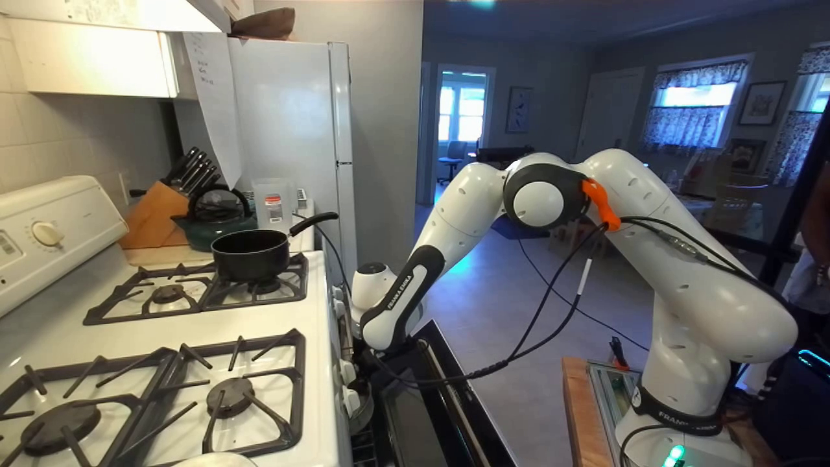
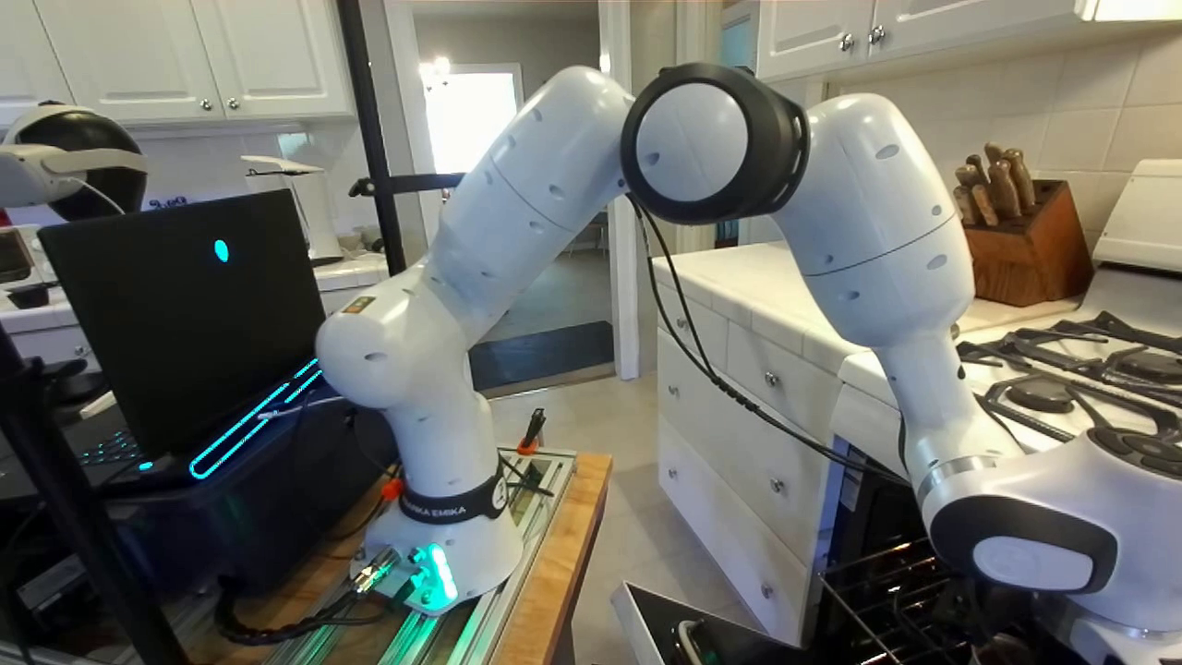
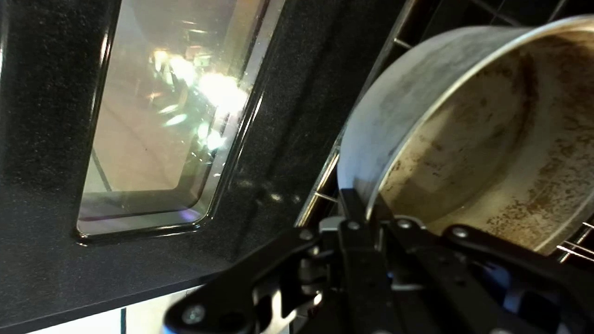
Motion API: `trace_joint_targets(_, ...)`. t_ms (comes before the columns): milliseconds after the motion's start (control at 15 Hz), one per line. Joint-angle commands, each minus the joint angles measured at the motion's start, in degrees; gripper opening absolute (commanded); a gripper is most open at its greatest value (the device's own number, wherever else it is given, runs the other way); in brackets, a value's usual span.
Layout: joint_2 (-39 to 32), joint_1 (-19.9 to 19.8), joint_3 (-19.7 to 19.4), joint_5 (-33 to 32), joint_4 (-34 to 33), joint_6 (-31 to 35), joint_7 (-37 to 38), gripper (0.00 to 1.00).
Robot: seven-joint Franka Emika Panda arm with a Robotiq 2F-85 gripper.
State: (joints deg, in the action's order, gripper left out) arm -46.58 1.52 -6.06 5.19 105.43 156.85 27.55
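Stove (image 1: 318,363): white gas range, oven open at the front.
Gripper (image 3: 369,204): you have it clenched on the rim of the metal pot (image 3: 482,139), one of the fingers (image 3: 351,202) against the outside wall, the other inside.
Pot: at the stove's oven opening, beside the lowered oven door (image 3: 292,120); grey outside, brown stains within. Whether its base bears on the oven rack (image 3: 328,169), you cannot tell.
Oven rack: at the stove's oven opening; its wires show on two sides of the pot.
Oven door: folded down in front of the stove; black, its window pane (image 3: 148,144) catching bright reflections.
Arm (image 1: 467,201): yours stands on a base well apart from the stove, arches over and dips at the stove's front, wrist near the knobs (image 1: 349,371).
Saucepan (image 1: 251,254): black, upright on top of the stove, handle angled up.
Kettle (image 1: 207,226): dark teal, just beyond the stove, next to the pale knife block (image 1: 155,214).
Refrigerator (image 1: 285,110): white, past the stove, behind the kettle.
Surface (image 2: 739,277): tiled, adjoining the stove in an exterior view; it carries the dark knife block (image 2: 1039,245).
Laptop (image 2: 185,323): open, well apart from the stove, beside the arm's base.
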Motion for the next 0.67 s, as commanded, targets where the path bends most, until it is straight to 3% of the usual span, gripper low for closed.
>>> trace_joint_targets(0, -1.61, -0.39, 0.66, 2.44, -2.60, -0.38, -2.08, 0.02)
trace_joint_targets(600, -2.62, -0.30, 0.67, 2.50, -3.94, -0.68, -1.97, 0.02)
